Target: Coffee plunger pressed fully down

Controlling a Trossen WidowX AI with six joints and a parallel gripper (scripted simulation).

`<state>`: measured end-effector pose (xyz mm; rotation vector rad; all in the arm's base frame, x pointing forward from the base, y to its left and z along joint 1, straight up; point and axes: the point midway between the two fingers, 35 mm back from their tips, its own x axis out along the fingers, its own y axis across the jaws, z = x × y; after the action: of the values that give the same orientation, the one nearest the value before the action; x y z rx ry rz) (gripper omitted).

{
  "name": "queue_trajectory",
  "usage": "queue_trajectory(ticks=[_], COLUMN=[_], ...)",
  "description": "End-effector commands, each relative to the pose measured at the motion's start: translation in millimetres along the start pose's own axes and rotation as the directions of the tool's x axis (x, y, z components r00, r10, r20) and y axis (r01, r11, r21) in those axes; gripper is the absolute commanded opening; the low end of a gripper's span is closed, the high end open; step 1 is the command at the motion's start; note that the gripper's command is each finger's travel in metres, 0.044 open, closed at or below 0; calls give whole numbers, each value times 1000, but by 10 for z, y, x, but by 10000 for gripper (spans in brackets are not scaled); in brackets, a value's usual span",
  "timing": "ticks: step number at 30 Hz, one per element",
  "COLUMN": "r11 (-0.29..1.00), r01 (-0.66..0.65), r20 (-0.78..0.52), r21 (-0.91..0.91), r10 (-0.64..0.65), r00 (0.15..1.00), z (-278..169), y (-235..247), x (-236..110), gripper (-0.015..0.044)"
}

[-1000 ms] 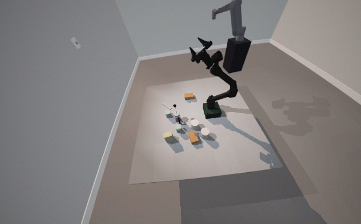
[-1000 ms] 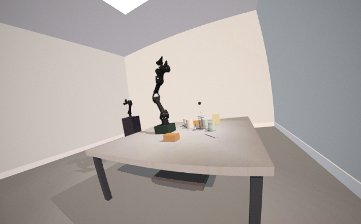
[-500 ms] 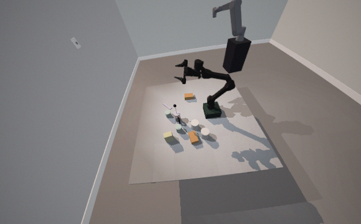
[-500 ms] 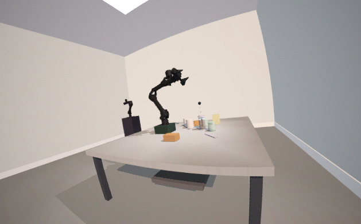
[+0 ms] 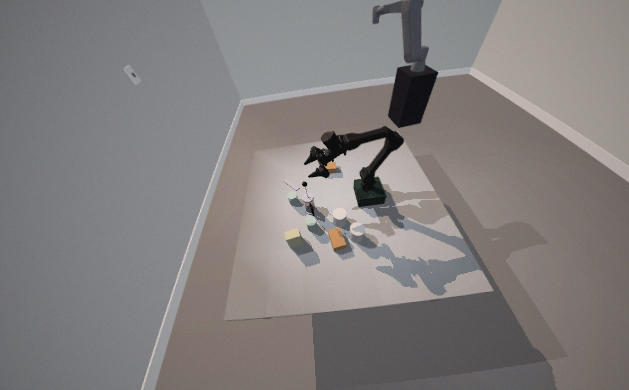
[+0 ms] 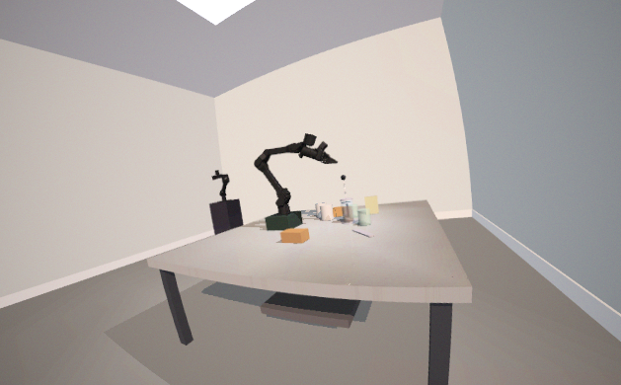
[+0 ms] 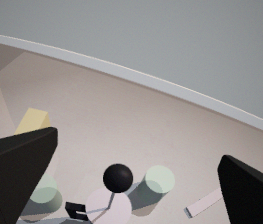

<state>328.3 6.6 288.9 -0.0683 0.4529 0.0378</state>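
The coffee press stands upright on the table. Its plunger is raised: a thin rod sticks up from the pale lid, with a black ball knob on top. A black handle is on its side. My gripper is wide open and empty. It is above the table, higher than the knob and off to the arm's side of it. In the wrist view the knob shows between and below the fingertips, not touched.
Green cups stand on both sides of the press. White cups, an orange block and a yellow block are near. Another orange block and a thin pale bar also lie there.
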Motion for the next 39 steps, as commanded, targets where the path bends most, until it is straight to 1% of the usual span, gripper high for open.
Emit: queue_trajectory(ticks=[1, 5, 7, 14, 39], r11=[998, 998, 998, 998, 998], r01=[-24, -16, -12, -10, -9], r20=[-50, -50, -51, -50, -48], r21=[51, 55, 57, 58, 59], r10=[26, 19, 15, 13, 12], r00=[998, 999, 999, 999, 999], z=[-253, -573, -643, -622, -652], y=[102, 107, 100, 91, 92], x=[114, 273, 302, 318, 695], gripper=[440, 440, 440, 440, 440])
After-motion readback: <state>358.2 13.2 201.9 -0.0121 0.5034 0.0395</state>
